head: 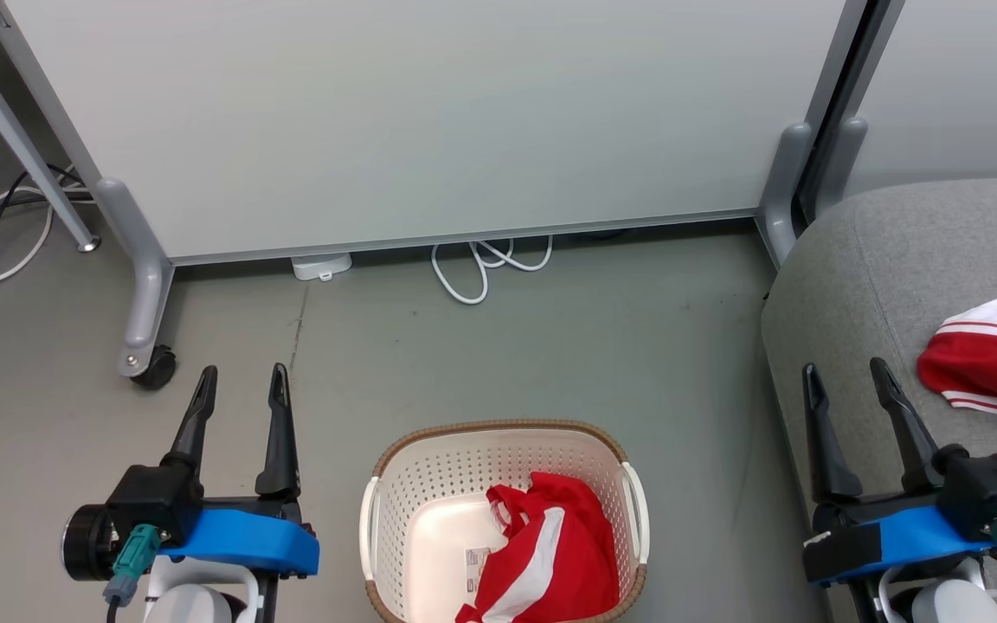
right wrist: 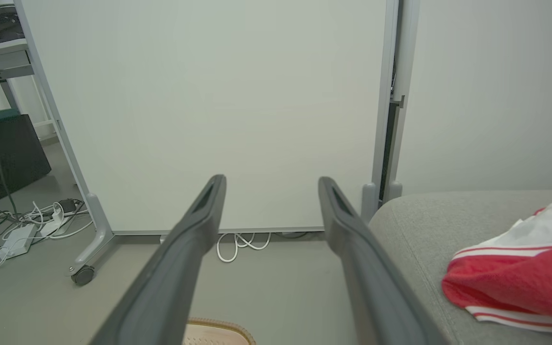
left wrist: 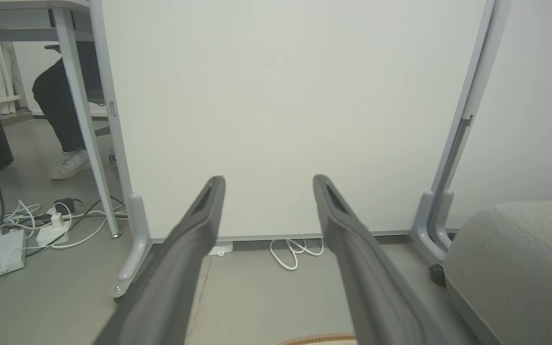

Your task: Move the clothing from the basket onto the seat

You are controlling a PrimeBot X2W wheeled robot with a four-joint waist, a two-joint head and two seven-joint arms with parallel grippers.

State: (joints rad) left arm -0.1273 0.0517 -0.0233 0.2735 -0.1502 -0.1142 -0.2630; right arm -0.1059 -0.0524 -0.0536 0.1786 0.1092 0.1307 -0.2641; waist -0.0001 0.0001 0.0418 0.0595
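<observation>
One red-white garment (head: 550, 545) lies in the basket (head: 498, 427), near centre on floor; 2nd garment (head: 992, 363) rests on the seat (head: 879, 260), right. L gripper (head: 243, 372) & R gripper (head: 845, 368) hover, fingers apart, empty.

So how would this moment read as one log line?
left gripper: open, empty | right gripper: open, empty | basket: red garment inside | seat: other garment on it
</observation>
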